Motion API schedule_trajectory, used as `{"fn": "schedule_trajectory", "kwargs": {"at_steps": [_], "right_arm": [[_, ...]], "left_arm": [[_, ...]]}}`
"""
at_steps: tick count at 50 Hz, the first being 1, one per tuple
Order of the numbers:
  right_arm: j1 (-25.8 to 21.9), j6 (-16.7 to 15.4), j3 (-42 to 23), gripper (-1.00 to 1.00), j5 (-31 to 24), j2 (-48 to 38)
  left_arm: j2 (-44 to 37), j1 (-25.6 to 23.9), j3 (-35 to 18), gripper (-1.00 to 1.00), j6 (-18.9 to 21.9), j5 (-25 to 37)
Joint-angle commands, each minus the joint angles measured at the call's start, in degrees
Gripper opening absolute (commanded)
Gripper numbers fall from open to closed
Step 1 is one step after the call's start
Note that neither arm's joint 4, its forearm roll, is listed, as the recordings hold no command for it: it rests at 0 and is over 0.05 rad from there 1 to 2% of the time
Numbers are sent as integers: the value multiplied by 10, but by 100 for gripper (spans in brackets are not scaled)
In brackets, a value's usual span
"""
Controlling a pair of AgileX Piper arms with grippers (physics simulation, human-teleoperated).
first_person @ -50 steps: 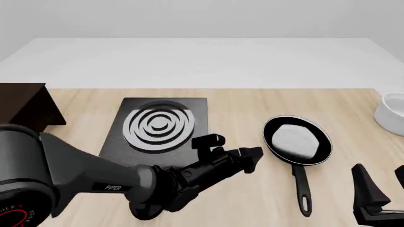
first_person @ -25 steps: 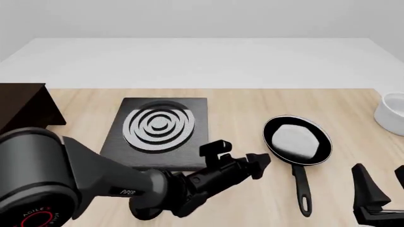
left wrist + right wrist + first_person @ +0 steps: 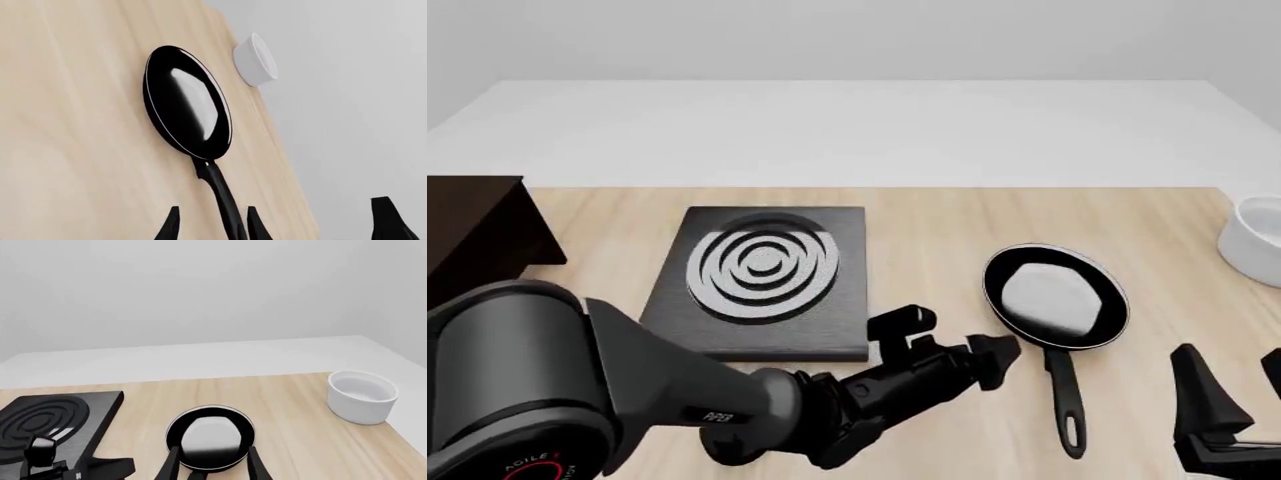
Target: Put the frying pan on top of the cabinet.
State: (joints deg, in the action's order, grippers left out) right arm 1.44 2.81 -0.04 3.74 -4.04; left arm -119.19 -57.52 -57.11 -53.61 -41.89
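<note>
- The frying pan [image 3: 1056, 296] was seen lying flat on the wooden table [image 3: 934, 230], between the stove plate [image 3: 763, 278] and the white bowl [image 3: 1257, 238], its handle pointed toward the arms' side.
- The cabinet [image 3: 474, 232] was found at the table's far left, well apart from the pan.
- The left gripper [image 3: 985, 356] was held just beside the handle, its jaws parted to either side of it in the wrist view, nothing grasped.
- The right gripper [image 3: 208, 465] was seen with jaws apart, empty.
</note>
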Motion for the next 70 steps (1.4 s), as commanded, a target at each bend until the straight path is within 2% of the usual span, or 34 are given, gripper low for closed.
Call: {"fn": "schedule_trajectory", "kwargs": {"at_steps": [1,26,53,70], "right_arm": [[1,4,0,100,3,-3],[4,7,0,100,-6,6],[6,18,0,100,5,-5],[7,16,0,100,15,-15]], "left_arm": [[-23,-4,-16,100,-16,-3],[-64,-5,-51,100,-41,4],[-72,-47,-70,100,-52,4],[-78,-57,-85,100,-56,9]]}}
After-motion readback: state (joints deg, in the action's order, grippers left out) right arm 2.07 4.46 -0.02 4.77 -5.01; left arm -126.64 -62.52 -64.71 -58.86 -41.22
